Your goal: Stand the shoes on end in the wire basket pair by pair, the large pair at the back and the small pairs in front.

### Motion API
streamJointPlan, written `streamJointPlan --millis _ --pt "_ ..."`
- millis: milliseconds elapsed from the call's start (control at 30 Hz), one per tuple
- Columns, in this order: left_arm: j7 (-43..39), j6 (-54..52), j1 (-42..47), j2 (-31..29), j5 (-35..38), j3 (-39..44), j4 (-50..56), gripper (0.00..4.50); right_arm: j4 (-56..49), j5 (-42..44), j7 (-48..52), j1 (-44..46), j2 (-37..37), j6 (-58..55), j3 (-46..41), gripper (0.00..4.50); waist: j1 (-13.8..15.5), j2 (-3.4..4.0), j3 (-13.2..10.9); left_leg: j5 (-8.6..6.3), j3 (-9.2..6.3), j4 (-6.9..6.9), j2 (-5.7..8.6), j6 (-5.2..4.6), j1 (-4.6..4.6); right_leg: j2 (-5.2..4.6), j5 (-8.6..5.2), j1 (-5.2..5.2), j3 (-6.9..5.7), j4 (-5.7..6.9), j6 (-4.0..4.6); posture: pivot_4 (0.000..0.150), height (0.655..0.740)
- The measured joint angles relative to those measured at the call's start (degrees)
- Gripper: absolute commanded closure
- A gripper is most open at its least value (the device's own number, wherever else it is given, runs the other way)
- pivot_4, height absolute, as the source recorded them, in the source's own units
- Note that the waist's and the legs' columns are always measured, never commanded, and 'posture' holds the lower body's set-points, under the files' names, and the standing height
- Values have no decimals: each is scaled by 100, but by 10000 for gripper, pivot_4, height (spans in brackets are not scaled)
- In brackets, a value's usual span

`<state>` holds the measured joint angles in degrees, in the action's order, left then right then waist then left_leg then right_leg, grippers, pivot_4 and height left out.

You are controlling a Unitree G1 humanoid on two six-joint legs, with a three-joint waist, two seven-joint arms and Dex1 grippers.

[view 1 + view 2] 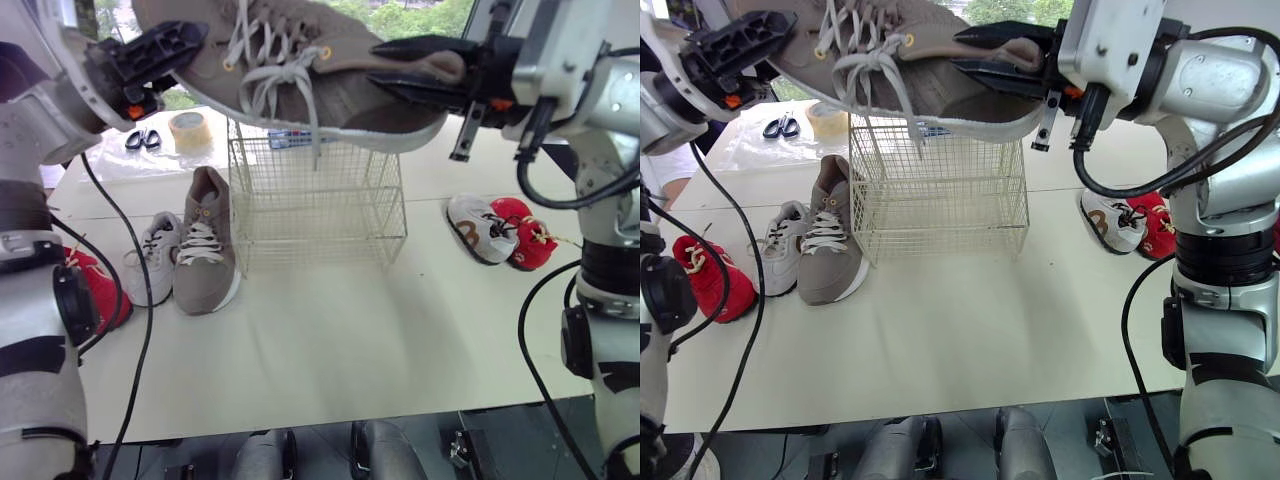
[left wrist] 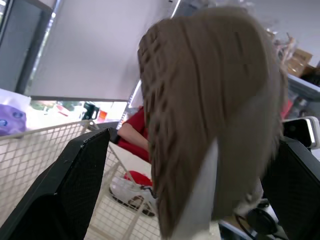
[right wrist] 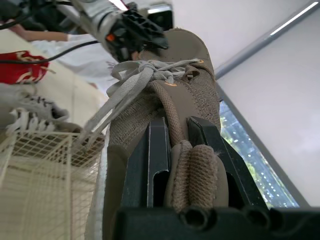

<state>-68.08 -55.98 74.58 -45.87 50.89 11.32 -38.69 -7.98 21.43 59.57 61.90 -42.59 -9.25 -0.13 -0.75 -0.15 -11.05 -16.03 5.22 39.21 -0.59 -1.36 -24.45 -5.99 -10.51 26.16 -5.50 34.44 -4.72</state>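
Right gripper (image 3: 179, 127) pinched the heel collar of the taupe shoe (image 1: 330, 80) above the wire basket (image 1: 320, 210); left gripper (image 2: 197, 145) (fingers (image 2: 75, 175) spread wide) stood open around its toe

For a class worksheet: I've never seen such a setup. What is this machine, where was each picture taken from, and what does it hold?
This is a humanoid robot with two arms. Two pictures look down from its head, and two come from cameras on its wrists. The right gripper, a two-fingered pincer, pinches the heel of a large taupe shoe above a wire basket. The left gripper is at its toe. On the table lie its taupe mate, a small white shoe and a small red shoe on the robot's left. A second white shoe and second red shoe lie on its right.
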Motion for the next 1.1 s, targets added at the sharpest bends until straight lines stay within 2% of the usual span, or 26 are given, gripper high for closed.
streamJointPlan --millis 133,233,367,433,567,667,700,800,867,967,1000,1100 --pt "-104 11 138 4 -223 11 -174 0 -51 -138 43 -158 -26 165 6 43214 1 0 0 0 0 3 0 0 0 0 0 3 2 8 0 1500 7400" --pt "-428 21 234 -17 -430 -46 -295 8079 -74 -251 91 -237 -27 350 56 43214 2 0 0 0 1 6 1 0 1 0 0 4 2 14 0 1500 7400" --pt "-575 -23 205 -27 -634 -28 -326 27185 -109 -270 134 -250 -34 459 64 43214 0 0 0 0 -1 9 -2 0 2 -1 0 8 4 24 0 1500 7400" --pt "-495 -66 182 -11 -675 31 -323 34678 -175 -271 134 -267 -35 455 64 43214 3 0 0 0 -2 12 -3 0 3 -3 0 10 4 38 0 1500 7400" --pt "-144 -242 -85 177 -660 346 -57 34678 -246 -273 100 -346 -40 311 63 43214 8 -1 0 0 -9 30 -5 1 4 -7 -1 11 5 59 0 1500 7400" --pt "303 -398 -314 438 -564 686 127 35214 -309 -211 -42 -383 -6 120 0 27788 10 -1 0 0 -26 53 -7 0 2 -8 -1 10 6 74 0 1500 7400" --pt "467 -446 -372 553 -494 821 176 35214 -323 -144 -104 -383 0 43 -64 24362 12 -1 0 0 -29 56 -7 0 1 -8 0 8 6 75 1 1500 7400" --pt "1603 -449 -730 1334 10 1666 703 35214 -269 461 -439 -314 113 -658 -480 9763 35 -9 -2 -2 -40 79 -6 -3 2 -16 2 -9 4 78 3 1500 7400" --pt "2477 -429 -1119 1963 509 2265 1260 35214 -86 1158 -1096 -154 355 -1436 -1043 461 21 -11 -1 -3 -38 84 -3 -5 5 -26 7 -12 5 80 7 1500 7400" --pt "3516 -342 -1533 2661 1208 2811 2088 35214 118 2614 -2334 -64 664 -2723 -2087 461 28 -22 1 -3 -44 80 -6 -4 5 -27 11 -14 3 81 9 1500 7400" --pt "3922 -279 -1625 2904 1494 2980 2359 35214 113 3349 -2793 -208 771 -3124 -2482 461 38 -26 3 -3 -49 78 -6 -4 7 -30 11 -22 2 78 9 1500 7400" --pt "4747 50 -1989 3569 2377 3270 3192 35214 -104 5073 -3944 -1166 1438 -3678 -3172 461 42 -38 10 -5 -46 74 -2 -8 21 -35 11 -40 -2 69 9 1500 7400"
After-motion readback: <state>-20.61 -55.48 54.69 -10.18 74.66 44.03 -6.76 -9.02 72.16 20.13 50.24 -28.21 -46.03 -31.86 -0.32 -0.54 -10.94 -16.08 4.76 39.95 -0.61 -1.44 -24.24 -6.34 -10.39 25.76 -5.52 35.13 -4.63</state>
